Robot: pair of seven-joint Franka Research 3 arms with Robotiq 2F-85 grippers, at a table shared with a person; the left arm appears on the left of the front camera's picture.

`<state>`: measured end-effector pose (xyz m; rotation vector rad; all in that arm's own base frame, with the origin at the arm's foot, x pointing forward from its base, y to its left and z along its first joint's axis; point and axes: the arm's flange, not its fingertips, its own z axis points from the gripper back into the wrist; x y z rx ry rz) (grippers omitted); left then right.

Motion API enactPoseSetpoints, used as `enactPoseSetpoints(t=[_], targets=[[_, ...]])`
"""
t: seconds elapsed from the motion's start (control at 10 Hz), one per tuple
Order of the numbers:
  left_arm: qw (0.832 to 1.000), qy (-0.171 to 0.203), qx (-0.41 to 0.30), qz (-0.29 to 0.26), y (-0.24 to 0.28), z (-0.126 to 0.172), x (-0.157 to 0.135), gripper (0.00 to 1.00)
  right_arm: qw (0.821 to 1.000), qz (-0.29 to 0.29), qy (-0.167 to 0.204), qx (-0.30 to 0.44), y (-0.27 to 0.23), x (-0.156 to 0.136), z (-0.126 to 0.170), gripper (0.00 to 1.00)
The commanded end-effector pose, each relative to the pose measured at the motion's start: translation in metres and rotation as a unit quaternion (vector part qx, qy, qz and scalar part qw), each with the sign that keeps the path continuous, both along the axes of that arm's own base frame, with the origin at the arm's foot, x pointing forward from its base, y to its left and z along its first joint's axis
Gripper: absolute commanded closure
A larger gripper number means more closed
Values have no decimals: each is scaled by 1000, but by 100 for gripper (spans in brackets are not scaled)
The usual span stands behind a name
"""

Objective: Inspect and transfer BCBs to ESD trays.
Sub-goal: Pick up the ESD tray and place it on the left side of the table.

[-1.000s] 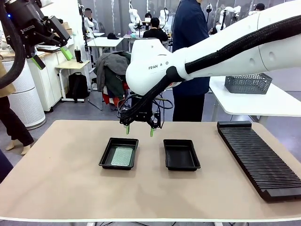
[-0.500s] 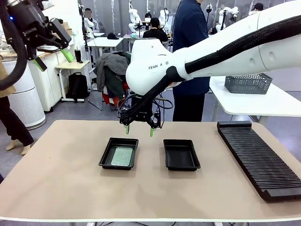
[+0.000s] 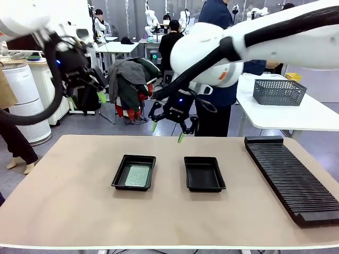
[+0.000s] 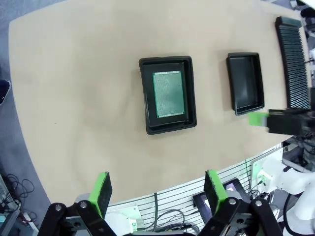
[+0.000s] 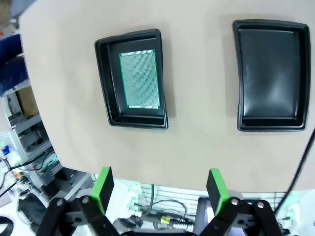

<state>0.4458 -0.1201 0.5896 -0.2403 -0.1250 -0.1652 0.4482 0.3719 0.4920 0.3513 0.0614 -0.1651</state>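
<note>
The BCB [image 3: 137,175] lies flat on the floor of the left ESD tray [image 3: 121,174], its pale-green face up, exactly where it lay a second ago. The right ESD tray [image 3: 204,173] sits just beside it on the tan surface [image 3: 69,201], holding nothing, and the ribbed black rack [image 3: 288,177] runs along the right side. None of these has shifted.

The arms have moved. The right gripper [image 3: 167,132], which a second ago hung low over the far rim of the board's tray, now sits higher and further right, above the far edge of the surface and tilted. Its fingers are spread wide and grip nothing. In its wrist view the fingers [image 5: 102,187] frame the BCB [image 5: 141,79] in its tray [image 5: 133,123] and the bare tray [image 5: 272,73] far below.

The left gripper [image 3: 86,98] has come down from the top-left corner and inward, and hangs off the surface's left far corner. Its fingers [image 4: 102,191] also stand wide and empty, above the BCB [image 4: 169,93], both trays [image 4: 167,129] [image 4: 244,83] and the rack [image 4: 294,69].

The lettering that faced the camera on the right arm's white joint has turned away, and the print on the left gripper's body is now too blurred to read.
</note>
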Motion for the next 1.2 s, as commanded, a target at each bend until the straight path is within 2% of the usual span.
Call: enactPoseSetpoints(t=[0.0, 0.2, 0.4, 0.5, 0.8, 1.1], targets=[[1000, 12, 23, -1, -18, -37, 12, 0, 998, -4, 4, 55, -41, -19, 2, 0], [999, 15, 31, -3, -39, -84, 22, 0, 997, -16, 1, 81, -69, -21, 11, 0], [998, 48, 41, 17, -62, -136, 37, 0, 993, -27, 1, 113, -98, -21, 18, 0], [997, 57, 41, 20, -67, -153, 41, 0, 991, -31, 1, 131, -110, -22, 18, 0], [995, 36, 68, 58, -73, -186, 51, 0, 986, -42, -4, 161, -140, -22, 23, 0], [994, 21, 91, 56, -78, -213, 61, 0, 981, -45, 3, 188, -157, -17, 22, 0]])
